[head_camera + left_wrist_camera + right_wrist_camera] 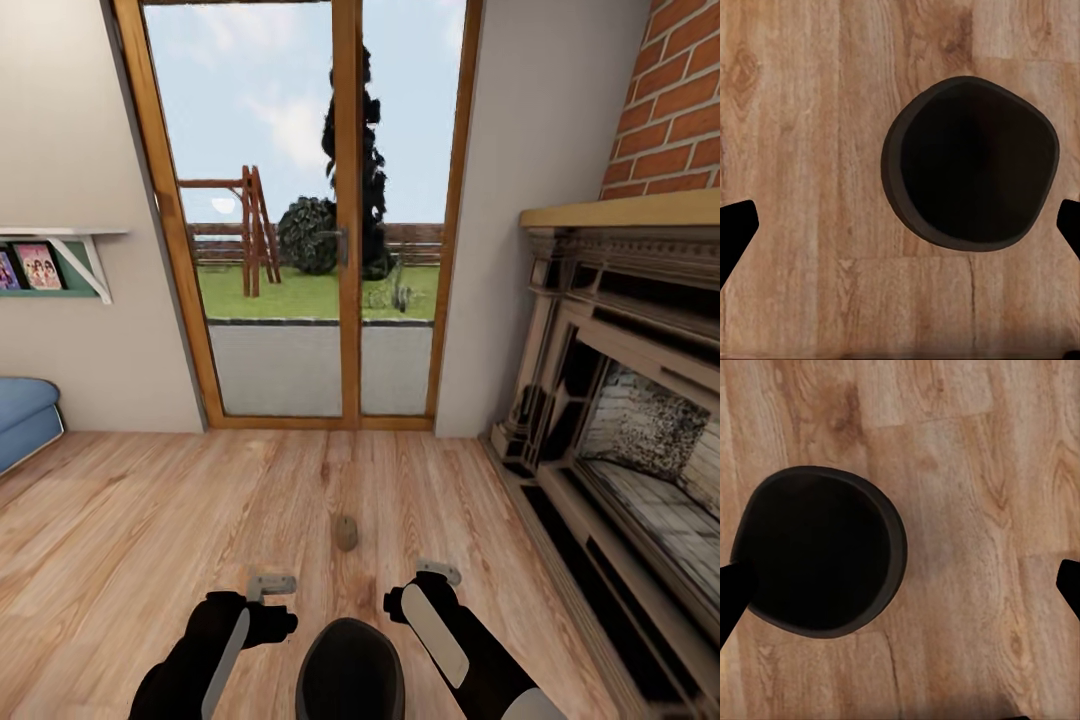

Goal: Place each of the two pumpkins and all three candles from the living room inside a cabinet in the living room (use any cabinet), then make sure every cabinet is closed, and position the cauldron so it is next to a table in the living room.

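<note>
Left wrist view looks straight down between the left gripper (900, 225), whose black fingertips (733, 231) sit wide apart at the picture's edges with the cauldron showing between them on the floor below. The right gripper (900, 592) stands just as spread and empty. Both hang above the cauldron (971, 161), a round, matte, near-black pot with a thick rolled rim and a dark hollow inside, sitting on the floor between the two arms and touched by neither.

From the head view, the cauldron (350, 668) sits at the robot's front, flanked by the glossy black forearms with pale grey panels. A little way ahead on the warm, knotty wood-plank floor (150, 520) stands a candle (345, 533), a short stubby beige-grey cylinder, upright and alone. Beyond it is a glass door (300, 220) in an orange wooden frame. A carved dark fireplace (620, 400) under red brick fills the right, and a blue cushioned seat (25, 415) edges in at the left.
</note>
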